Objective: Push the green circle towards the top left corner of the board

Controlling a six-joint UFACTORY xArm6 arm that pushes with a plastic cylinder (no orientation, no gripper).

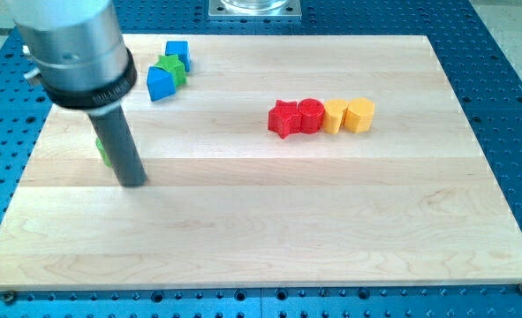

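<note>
No container is present; all blocks lie directly on the wooden board point(269, 221), which serves as the reference landmark below.

Block layout relative to the board:
- Near the board's top-left corner: a blue block point(177, 53) closest to the top edge, a green block point(170, 70) touching it just below, and a second blue block point(160, 84) touching the green one on its lower left. The exact shapes of these three cannot be made out.
- Right of the board's centre, in its upper half: a row of four touching blocks. From the view's left to right: a red star point(283, 118), a rounded red block point(310, 116), a yellow block point(335, 116) and a yellow hexagon-like block point(360, 115).
- Near the board's left edge, at mid height: a green block point(104, 152), the green circle of the task as far as can be told. Only a narrow sliver shows, so its shape is not confirmed.

Surface and surroundings: the board is light, pale-grained wood resting on a blue perforated base plate point(508, 106). A grey metal mount point(254, 8) sits at the view's top, beyond the board's top edge.

Arm pose: a grey cylindrical housing with a black collar point(75, 53) stands over the board's top-left area. The dark rod descends from it, slightly tilted toward the view's right. My tip point(133, 183) rests on the board just right of and below the partly hidden green block, apparently touching or just beside it. The arm carries no pincer; nothing is gripped
</note>
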